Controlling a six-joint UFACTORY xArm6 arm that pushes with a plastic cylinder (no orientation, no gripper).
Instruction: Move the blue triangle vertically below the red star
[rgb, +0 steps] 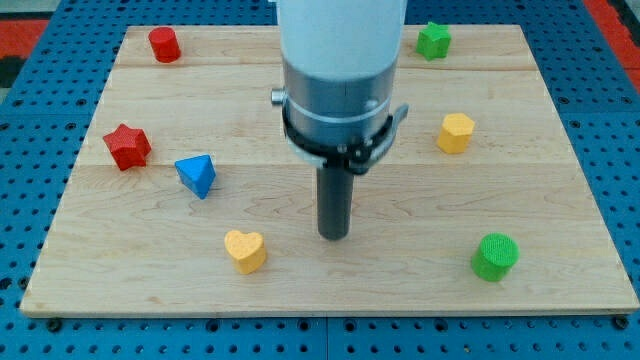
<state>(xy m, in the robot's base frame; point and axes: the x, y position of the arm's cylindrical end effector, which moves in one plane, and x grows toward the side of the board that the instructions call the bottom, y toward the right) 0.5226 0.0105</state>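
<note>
Blue triangle (196, 176), well left of my tip (334, 236)

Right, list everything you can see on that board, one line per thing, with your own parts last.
red star: 1, red, view's left edge, mid-height
blue triangle: 1, blue, just right of and slightly below the red star
red block: 1, red, view's top left, shape unclear
yellow heart: 1, yellow, view's bottom, left of centre
green star: 1, green, view's top right
yellow hexagon: 1, yellow, view's right, mid-height
green cylinder: 1, green, view's bottom right
wooden board: 1, light wood, under all blocks
blue pegboard: 1, blue, around the board
arm housing: 1, white and grey, view's top centre
my tip: 1, dark, board centre, touching no block, right of the yellow heart
</note>
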